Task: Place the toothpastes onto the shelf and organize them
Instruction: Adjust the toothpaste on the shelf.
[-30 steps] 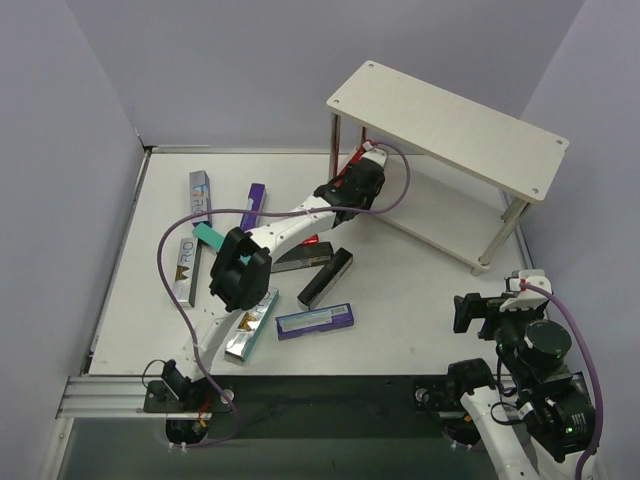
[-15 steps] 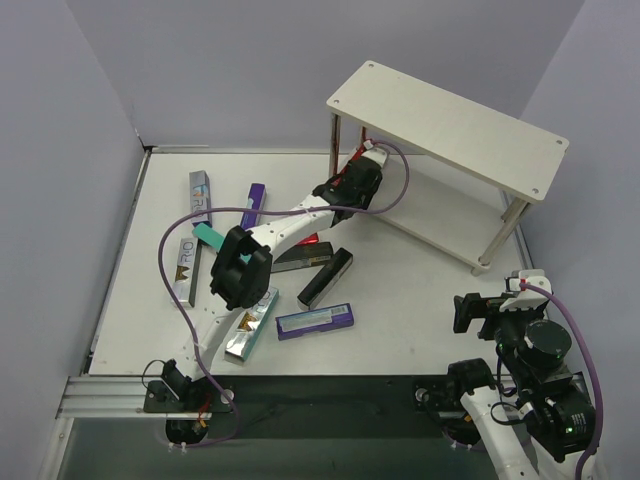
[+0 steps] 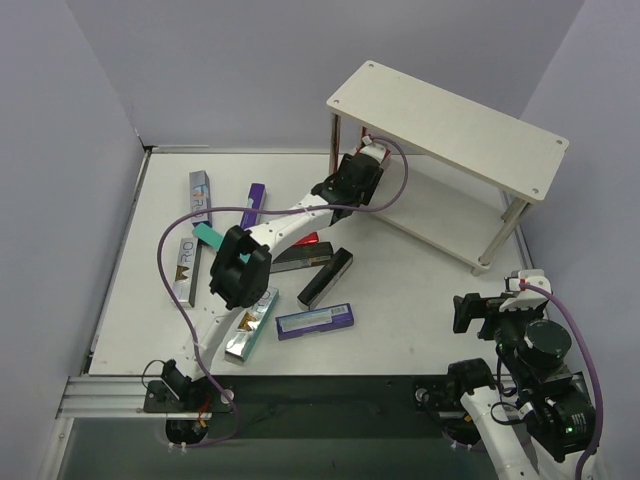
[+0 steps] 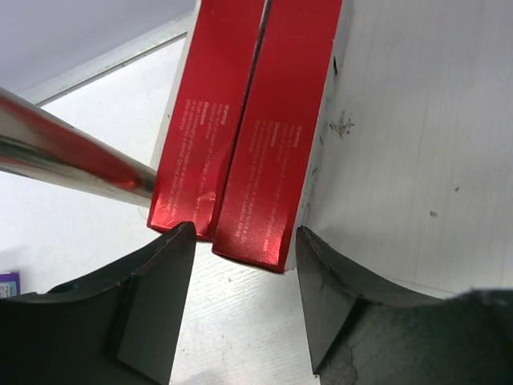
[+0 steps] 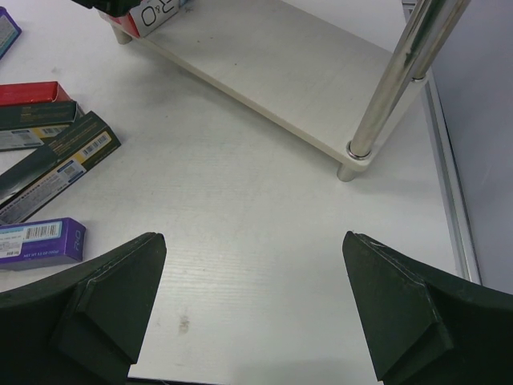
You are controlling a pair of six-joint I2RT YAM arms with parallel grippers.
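left end effector (image 4: 244,241) sitting slightly spread around red carton (image 4: 276,120) end, lying on shelf (image 4: 417,160) lower board's left end | right end effector (image 5: 252,265) hanging spread, empty | risk: retreating crooked, fingers (image 4: 152,305) dragging carton off edge

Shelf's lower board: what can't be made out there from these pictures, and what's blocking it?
Top view: the shelf's top board and the left arm cover much of the lower board, so the carton count there is hidden.
Left wrist view: the two red cartons run off the top edge; far ends unseen.
Right wrist view: a carton end at the board's corner is cut by the top edge; its lettering is incomplete.
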